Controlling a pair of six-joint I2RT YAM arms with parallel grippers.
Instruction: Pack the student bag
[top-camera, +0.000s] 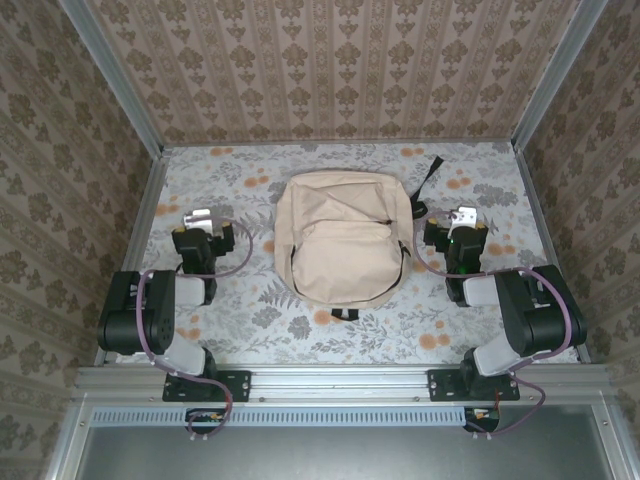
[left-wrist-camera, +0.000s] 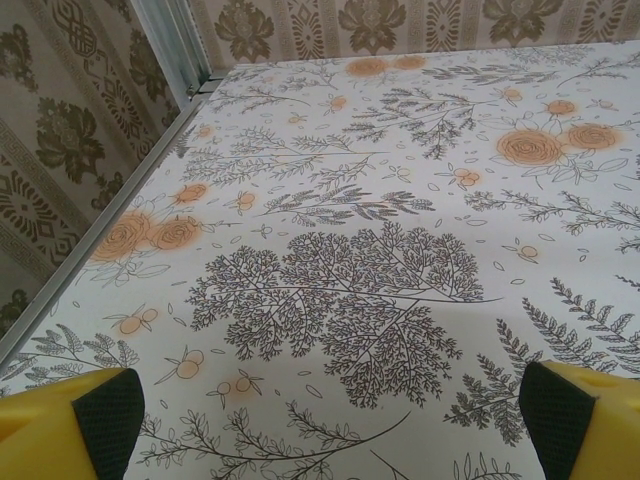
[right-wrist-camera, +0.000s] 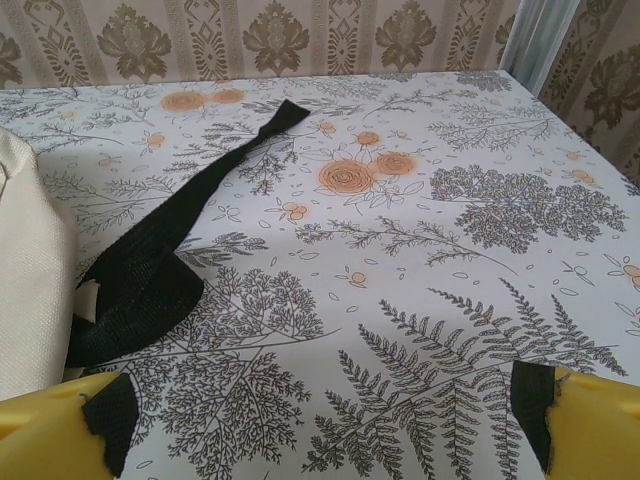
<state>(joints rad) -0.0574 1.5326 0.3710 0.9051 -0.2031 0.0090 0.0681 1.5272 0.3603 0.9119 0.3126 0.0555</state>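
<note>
1. One student bag (top-camera: 342, 240), cream, flat on the table (top-camera: 250, 320) with its front pocket up. Long axis roughly from the near edge toward the back wall.
2. Left gripper (top-camera: 203, 218) to the left of the bag, a clear gap off. Fingers spread wide, nothing between them.
3. Right gripper (top-camera: 461, 220) to the right of the bag, fingers likewise wide apart and empty. Cream fabric at the left edge of its wrist view, so the bag just beside it.
4. Judged nearer: the right gripper, with a narrower gap to the bag's side.
5. One black strap (right-wrist-camera: 170, 240) trailing from the bag's far right corner, on the table just ahead of the right gripper.
6. Count: one bag, one loose strap, two grippers. Probably an inward reach toward the bag next; zip open or closed, cannot tell.
</note>
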